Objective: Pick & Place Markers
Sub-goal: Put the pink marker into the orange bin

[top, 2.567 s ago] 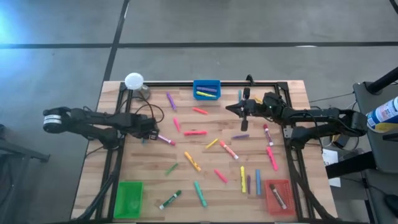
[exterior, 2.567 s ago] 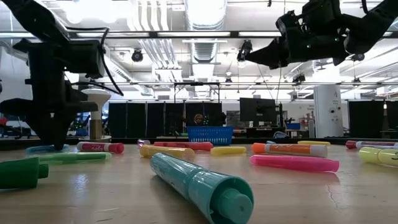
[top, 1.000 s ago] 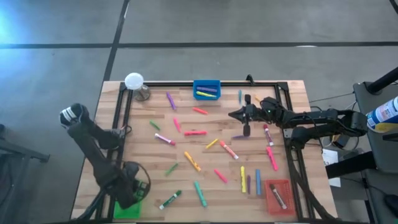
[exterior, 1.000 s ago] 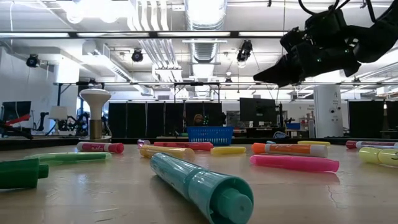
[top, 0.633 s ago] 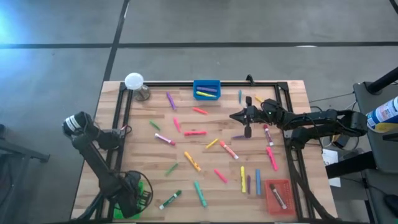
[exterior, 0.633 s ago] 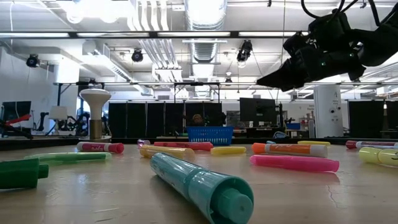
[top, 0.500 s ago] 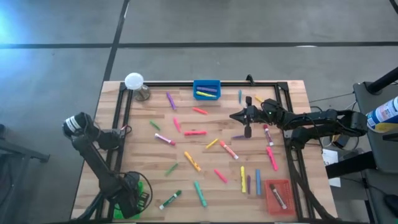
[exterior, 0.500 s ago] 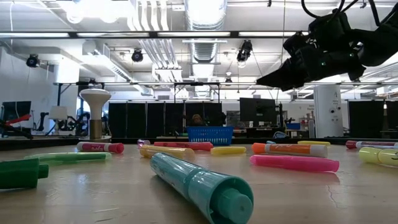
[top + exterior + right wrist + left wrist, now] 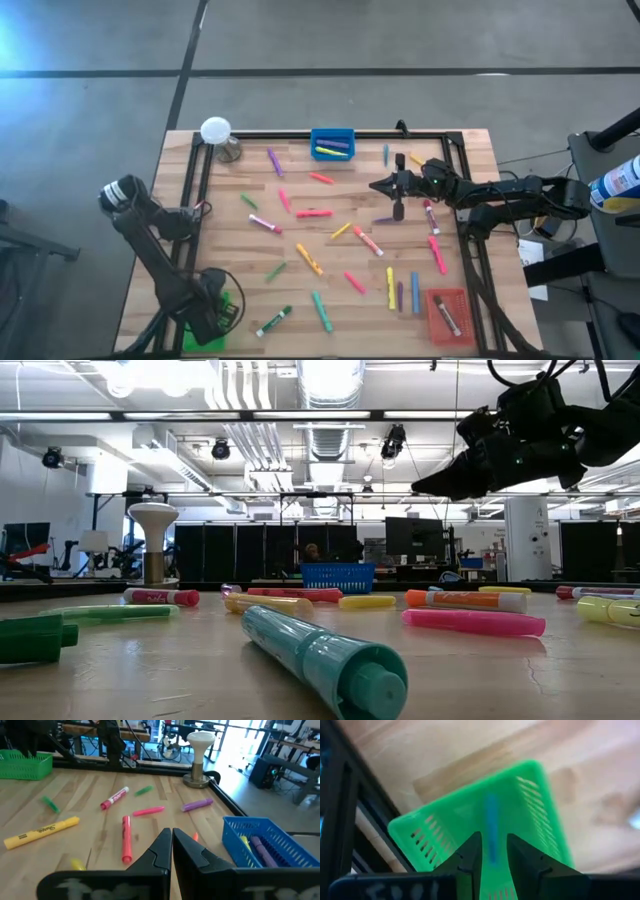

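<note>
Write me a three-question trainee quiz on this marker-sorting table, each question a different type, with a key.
1. True or false: the left gripper hangs above the green tray.
2. Multiple choice: which tray sits at the table's far edge, near the white-topped stand? A. red B. blue C. green
3. Fill in: the right gripper has its fingers ____ and holds nothing.

Key:
1. true
2. B
3. shut, pressed together over the scattered markers
</note>
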{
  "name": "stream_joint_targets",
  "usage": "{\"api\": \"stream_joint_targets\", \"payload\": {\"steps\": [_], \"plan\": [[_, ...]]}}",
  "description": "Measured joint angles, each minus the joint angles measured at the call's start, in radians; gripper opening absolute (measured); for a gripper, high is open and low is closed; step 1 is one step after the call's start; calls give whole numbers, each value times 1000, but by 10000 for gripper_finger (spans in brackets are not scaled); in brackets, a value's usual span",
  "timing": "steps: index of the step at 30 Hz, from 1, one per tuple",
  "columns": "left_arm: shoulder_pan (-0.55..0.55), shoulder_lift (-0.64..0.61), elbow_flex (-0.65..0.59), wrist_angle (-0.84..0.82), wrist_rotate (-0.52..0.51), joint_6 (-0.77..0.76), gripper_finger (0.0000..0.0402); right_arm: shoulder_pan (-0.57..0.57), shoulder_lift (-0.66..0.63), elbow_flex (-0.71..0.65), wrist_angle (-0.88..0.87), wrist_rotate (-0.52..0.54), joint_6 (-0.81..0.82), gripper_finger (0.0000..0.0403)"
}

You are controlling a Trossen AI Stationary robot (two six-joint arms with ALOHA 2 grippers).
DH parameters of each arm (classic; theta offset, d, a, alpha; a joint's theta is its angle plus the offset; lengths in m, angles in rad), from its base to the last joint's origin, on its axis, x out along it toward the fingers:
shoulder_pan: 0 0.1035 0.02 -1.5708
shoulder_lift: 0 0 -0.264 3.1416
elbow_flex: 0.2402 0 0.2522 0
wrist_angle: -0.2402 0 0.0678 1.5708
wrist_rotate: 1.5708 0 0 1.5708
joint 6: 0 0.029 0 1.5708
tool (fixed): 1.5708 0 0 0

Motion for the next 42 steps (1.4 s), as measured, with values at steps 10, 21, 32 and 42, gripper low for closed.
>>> {"api": "stream_joint_targets", "payload": {"steps": [10, 21, 32, 42], "plan": [[141, -171, -19, -26, -465, 484, 34, -1, 0, 30, 14, 1, -25, 8], [718, -399, -380, 607, -196, 1393, 0, -3, 0, 82, 4, 31, -21, 8], [1075, -340, -482, 805, 179, 1761, 1, -3, 0, 83, -55, 31, 15, 8], [1045, -197, -353, 591, 59, 1877, 66, -2, 0, 83, -147, 30, 21, 8]]}}
